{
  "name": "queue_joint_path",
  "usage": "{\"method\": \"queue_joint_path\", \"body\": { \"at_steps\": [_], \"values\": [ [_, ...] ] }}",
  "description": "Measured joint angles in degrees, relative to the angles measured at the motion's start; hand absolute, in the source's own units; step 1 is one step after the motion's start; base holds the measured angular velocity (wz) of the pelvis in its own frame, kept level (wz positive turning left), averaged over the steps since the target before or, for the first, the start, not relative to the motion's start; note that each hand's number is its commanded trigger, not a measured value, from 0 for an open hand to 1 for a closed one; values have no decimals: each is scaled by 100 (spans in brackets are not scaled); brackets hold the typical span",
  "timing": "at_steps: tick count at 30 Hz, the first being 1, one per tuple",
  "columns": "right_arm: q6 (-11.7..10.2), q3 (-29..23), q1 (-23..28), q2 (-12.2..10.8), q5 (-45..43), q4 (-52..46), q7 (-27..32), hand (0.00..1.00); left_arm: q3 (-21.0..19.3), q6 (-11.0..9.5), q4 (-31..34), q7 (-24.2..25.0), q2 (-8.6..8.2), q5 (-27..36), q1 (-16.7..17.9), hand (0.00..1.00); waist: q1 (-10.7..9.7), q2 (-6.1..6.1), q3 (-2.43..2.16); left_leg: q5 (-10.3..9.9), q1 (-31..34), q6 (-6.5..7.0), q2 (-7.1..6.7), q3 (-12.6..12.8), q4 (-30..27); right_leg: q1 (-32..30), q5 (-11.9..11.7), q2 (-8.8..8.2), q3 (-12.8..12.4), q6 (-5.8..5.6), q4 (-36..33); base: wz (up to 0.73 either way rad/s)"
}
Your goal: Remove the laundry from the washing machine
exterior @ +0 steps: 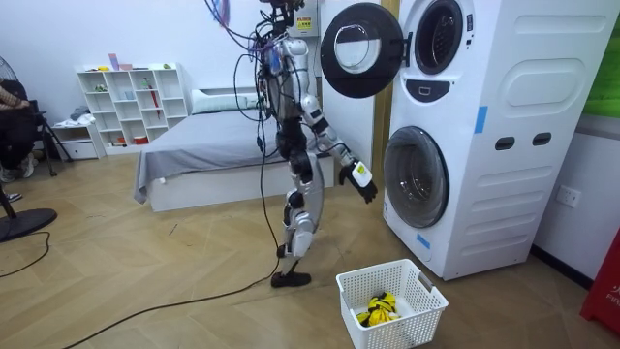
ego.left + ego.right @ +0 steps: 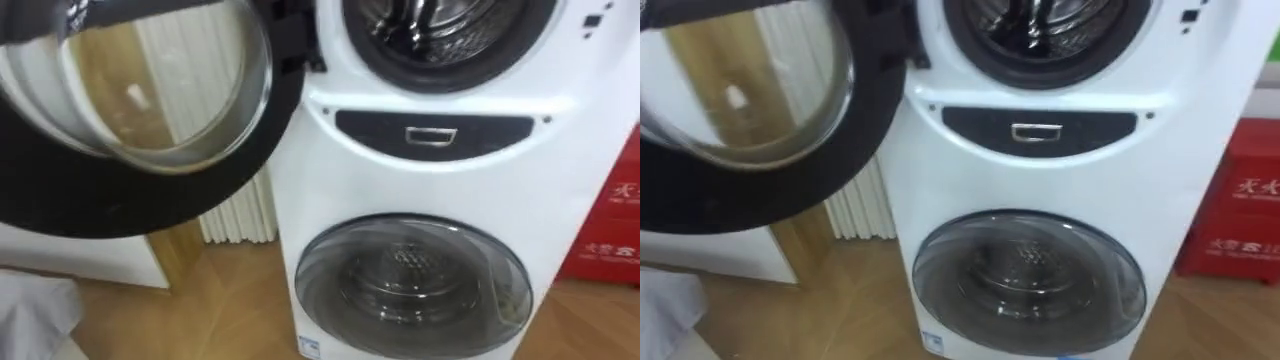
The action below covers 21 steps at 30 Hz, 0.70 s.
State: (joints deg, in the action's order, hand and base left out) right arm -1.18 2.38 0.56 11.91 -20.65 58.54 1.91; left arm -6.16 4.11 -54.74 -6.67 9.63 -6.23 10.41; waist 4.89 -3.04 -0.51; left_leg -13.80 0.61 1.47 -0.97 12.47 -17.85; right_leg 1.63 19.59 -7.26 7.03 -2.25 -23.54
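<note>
The stacked washing machine point(image 1: 484, 126) stands before the robot, its upper door point(image 2: 130, 110) swung wide to the left and the lower door point(image 2: 410, 285) closed. The upper drum point(image 2: 440, 30) shows bare metal; any clothes inside cannot be made out. On the floor to the robot's right, the white basket point(image 1: 412, 328) holds a yellow-and-black garment point(image 1: 380, 308). The right robot hand point(image 1: 364, 184) hangs low near the lower door; I cannot tell its finger state. It should rise clear of the door's edge and reach deep into the upper drum.
</note>
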Motion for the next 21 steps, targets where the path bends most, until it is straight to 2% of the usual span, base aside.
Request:
{"method": "queue_joint_path", "body": {
  "at_steps": [1, 2, 3, 6, 8, 12, 13, 15, 17, 19, 21],
  "values": [
    [6, 39, 3, -11, 12, -25, -22, 0, -5, -41, -4, -31, -5, 20, 1, 0, -1, -42, 35, 13, 9, 8, 1, 1, 4, 76, -11, 16, 35, 22, 206, -32],
    [12, 82, 72, -24, 40, -24, -62, 0, 21, -91, -10, -49, -23, 129, 9, 0, -37, -51, 44, 60, 0, 17, 49, -30, 19, 195, -184, 80, 89, 32, 452, -11],
    [17, 86, 143, -41, 31, -15, -100, 0, 37, -157, -18, -51, -24, 233, 1, 0, -65, -67, 42, 78, 11, 27, 98, -28, 51, 270, -320, 145, 88, 30, 649, -8],
    [29, 88, 227, -46, 34, -14, -126, 0, 77, -230, -40, -51, -26, 500, -19, 0, -97, -111, 46, 106, 49, 56, 200, 13, 80, 330, -525, 208, 85, 24, 921, -11],
    [33, 88, 278, -72, 32, -63, -135, 0, 72, -235, -42, -53, -25, 589, 1, 0, -131, -107, 47, 127, 96, 69, 203, -12, 79, 322, -589, 227, 89, 16, 997, 6],
    [-4, 89, 298, -88, 14, -89, -151, 0, 57, -303, -58, -61, -85, 723, 68, 0, -88, -32, 31, 154, 164, 54, 215, -102, 9, 312, -629, 260, 171, 42, 1002, 12],
    [-5, 89, 298, -88, 18, -88, -153, 0, 57, -328, -66, -61, -103, 795, 88, 0, -68, 16, 42, 156, 156, 51, 214, -117, 5, 333, -632, 266, 187, 48, 1001, 10],
    [-46, 75, 300, -83, 19, -56, -161, 0, -65, -428, -126, -53, -197, 1212, 101, 0, -50, 51, 46, 165, 162, 31, 212, -196, -8, 391, -646, 289, 341, 72, 1100, 13],
    [-63, 75, 341, -83, 8, -46, -196, 0, -218, -447, -142, -48, -214, 1489, 137, 0, -5, 75, 55, 173, 167, -2, 210, -256, -3, 461, -662, 321, 425, 98, 1184, 17],
    [-59, 63, 366, -56, 12, -44, -200, 0, -404, -446, -148, -66, -207, 1870, 158, 0, -11, 123, 86, 159, 163, -44, 228, -351, -37, 531, -671, 354, 511, 114, 1206, 21],
    [-57, -23, 382, 1, -5, -51, -183, 0, -550, -447, -139, -141, -205, 2324, 153, 0, 3, 202, 85, 158, 167, -60, 221, -433, -54, 598, -654, 361, 606, 139, 1242, 19]
  ]
}}
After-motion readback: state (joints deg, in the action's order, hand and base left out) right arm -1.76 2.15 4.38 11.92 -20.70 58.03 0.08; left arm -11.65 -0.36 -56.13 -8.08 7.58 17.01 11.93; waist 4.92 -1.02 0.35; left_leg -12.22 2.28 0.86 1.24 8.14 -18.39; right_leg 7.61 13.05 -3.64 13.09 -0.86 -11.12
